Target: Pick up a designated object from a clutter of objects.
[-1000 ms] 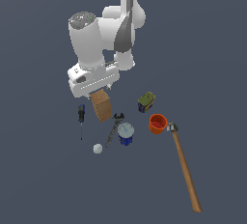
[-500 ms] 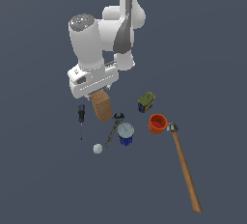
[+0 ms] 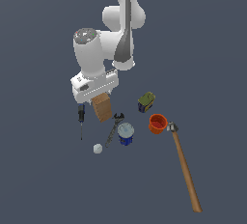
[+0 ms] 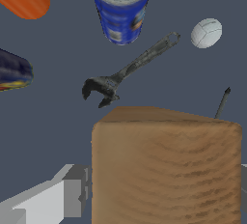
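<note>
Looking at the brown box (image 3: 102, 107), which stands on the floor just under the gripper (image 3: 99, 97) and right beside the black wrench (image 3: 115, 125), I think it is stiff and hard like wood, with flat sides that are good to squeeze. The wrist view shows its rough tan face (image 4: 166, 170) filling the space between the two grey fingers (image 4: 72, 198), which sit at its sides, but I cannot tell if they press on it or are just spread around it. Near it are a round white ball (image 3: 98, 148), a shiny blue can (image 3: 126, 133), a smooth orange cup (image 3: 157, 123) and a long wooden hammer (image 3: 185, 172).
</note>
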Available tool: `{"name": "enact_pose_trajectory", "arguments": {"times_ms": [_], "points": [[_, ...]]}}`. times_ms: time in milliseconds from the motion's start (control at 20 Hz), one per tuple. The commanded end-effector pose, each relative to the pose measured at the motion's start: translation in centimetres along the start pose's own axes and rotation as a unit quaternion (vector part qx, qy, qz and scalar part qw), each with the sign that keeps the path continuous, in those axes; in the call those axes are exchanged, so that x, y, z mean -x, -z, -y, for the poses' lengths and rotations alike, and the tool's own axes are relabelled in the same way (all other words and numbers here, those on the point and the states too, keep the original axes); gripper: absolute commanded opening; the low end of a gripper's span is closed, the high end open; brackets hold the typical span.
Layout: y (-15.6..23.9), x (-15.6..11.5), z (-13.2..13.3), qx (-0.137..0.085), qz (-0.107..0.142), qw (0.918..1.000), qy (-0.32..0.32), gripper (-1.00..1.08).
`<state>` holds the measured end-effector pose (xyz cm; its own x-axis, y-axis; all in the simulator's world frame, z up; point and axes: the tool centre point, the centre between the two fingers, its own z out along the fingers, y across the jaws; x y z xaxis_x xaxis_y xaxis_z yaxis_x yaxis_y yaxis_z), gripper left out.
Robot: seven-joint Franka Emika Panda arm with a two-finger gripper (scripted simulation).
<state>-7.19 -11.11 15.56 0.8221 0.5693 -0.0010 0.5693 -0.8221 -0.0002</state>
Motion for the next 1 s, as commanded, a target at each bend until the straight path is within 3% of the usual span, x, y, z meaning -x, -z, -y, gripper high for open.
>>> {"name": "enact_pose_trajectory", "arguments": {"times_ms": [0,200,250,950], "points": [[-0.82,-0.01,-0.02,0.000,0.000,1.0000,0.000,1.00],[-1.28,-0.03,-0.04,0.000,0.000,1.0000,0.000,1.00],[-1.28,-0.03,-0.04,0.000,0.000,1.0000,0.000,-1.00],[-0.84,-0.32,0.16,0.001,-0.001,1.0000,0.000,-1.00]]}}
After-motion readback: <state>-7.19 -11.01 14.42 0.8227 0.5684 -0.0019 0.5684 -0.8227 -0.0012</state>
